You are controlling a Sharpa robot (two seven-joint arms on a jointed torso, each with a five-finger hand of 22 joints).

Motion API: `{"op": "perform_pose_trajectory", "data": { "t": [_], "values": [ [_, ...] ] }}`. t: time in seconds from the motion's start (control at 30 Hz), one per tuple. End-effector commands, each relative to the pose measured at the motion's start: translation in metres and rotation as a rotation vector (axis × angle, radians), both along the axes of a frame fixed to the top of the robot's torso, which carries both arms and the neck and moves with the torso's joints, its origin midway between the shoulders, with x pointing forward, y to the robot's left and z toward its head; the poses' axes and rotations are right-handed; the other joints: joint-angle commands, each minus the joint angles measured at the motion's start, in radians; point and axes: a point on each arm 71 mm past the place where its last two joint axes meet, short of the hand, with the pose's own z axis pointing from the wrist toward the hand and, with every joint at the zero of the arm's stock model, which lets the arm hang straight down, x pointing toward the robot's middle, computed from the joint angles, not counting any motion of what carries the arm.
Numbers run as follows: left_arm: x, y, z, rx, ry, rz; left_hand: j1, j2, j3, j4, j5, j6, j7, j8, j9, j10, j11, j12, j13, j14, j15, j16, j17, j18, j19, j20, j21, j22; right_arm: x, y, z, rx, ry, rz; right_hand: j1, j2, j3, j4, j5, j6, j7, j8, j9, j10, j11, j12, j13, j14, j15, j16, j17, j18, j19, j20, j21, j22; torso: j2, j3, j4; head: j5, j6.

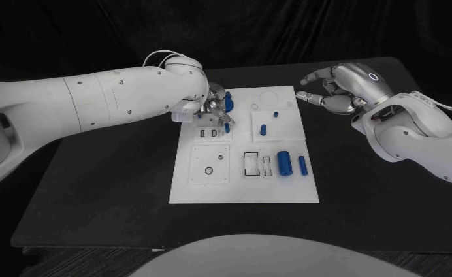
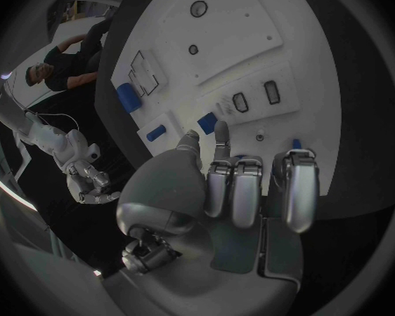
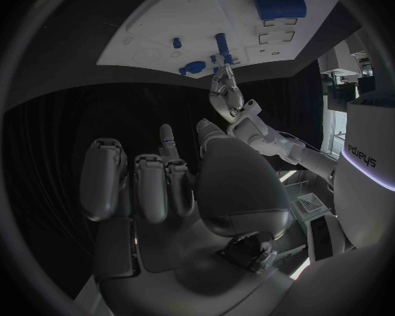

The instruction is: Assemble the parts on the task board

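Observation:
The white task board [image 1: 243, 185] lies mid-table. My left hand [image 1: 215, 110] hovers over its far left part, fingertips pointing down beside a blue part [image 1: 228, 100]. A small blue piece [image 1: 227, 128] sits just below the fingertips by two little slots. In the left wrist view this blue piece [image 2: 207, 123] lies between the thumb and a fingertip of the left hand [image 2: 242, 189]; a pinch cannot be made out. A thick blue cylinder [image 1: 283, 161] and a thin one [image 1: 302, 165] lie on the near right. My right hand [image 1: 339, 91] hangs right of the board, fingers apart, holding nothing.
Another blue part [image 1: 264, 129] and a tiny peg [image 1: 275, 114] sit mid-board. An empty rectangular recess [image 1: 251, 164] and a small ring [image 1: 208, 171] lie nearer me. Bare black table [image 1: 104, 192] surrounds the board. The right wrist view shows the board [image 3: 162, 21] and left hand [image 3: 228, 98].

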Motion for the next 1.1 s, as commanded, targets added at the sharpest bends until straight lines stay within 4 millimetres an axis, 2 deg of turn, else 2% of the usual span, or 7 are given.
{"op": "perform_pose_trajectory", "data": {
  "t": [0.03, 0.8, 1.1],
  "values": [
    [-0.0001, -0.0022, -0.0002, 0.007, 0.019, -0.019, 0.009, 0.001, 0.010, -0.005, 0.005, 0.007, 0.000, -0.006, 0.001, 0.104, 0.002, 0.003, 0.263, 0.102, 0.003, 0.003, 0.263, 0.005, -0.007, -0.003, -0.005, 0.129, 0.0003, -0.0008, -0.0013, -0.001, 0.009, -0.016, -0.003, 0.003, -0.007, -0.001, 0.003, 0.006, 0.000, -0.003, -0.001, 0.105, 0.008, 0.004, 0.263, 0.080, 0.008, -0.006, 0.150, -0.010, 0.019, 0.007, -0.005, 0.184, 0.000, 0.0003, 0.0002, 0.000, 0.000],
    [0.0005, -0.0050, -0.0039, 0.016, 0.039, -0.033, 0.008, 0.000, 0.029, -0.010, 0.005, 0.029, -0.004, -0.020, -0.002, 0.104, -0.001, 0.003, 0.263, 0.102, 0.001, 0.003, 0.263, 0.005, -0.008, -0.004, -0.007, 0.129, 0.0009, 0.0005, -0.0051, -0.005, 0.017, -0.014, -0.005, 0.008, -0.007, -0.002, 0.006, 0.007, 0.001, -0.003, -0.002, 0.105, 0.009, 0.004, 0.263, 0.080, 0.009, -0.008, 0.147, -0.009, 0.017, 0.008, -0.011, 0.183, -0.001, -0.0001, -0.0003, -0.003, 0.000],
    [0.0018, -0.0068, -0.0061, 0.002, 0.036, -0.035, 0.012, -0.003, 0.053, -0.022, 0.015, 0.041, -0.006, -0.043, -0.010, 0.104, -0.004, 0.003, 0.263, 0.102, -0.002, 0.003, 0.263, 0.006, -0.010, -0.007, -0.011, 0.127, 0.0012, 0.0005, -0.0054, -0.005, 0.015, -0.014, -0.006, 0.009, -0.007, -0.002, 0.007, 0.008, 0.000, -0.003, -0.002, 0.105, 0.010, 0.004, 0.263, 0.079, 0.009, -0.009, 0.145, -0.009, 0.016, 0.008, -0.013, 0.182, -0.001, 0.0002, -0.0020, -0.004, 0.000]
  ]
}}
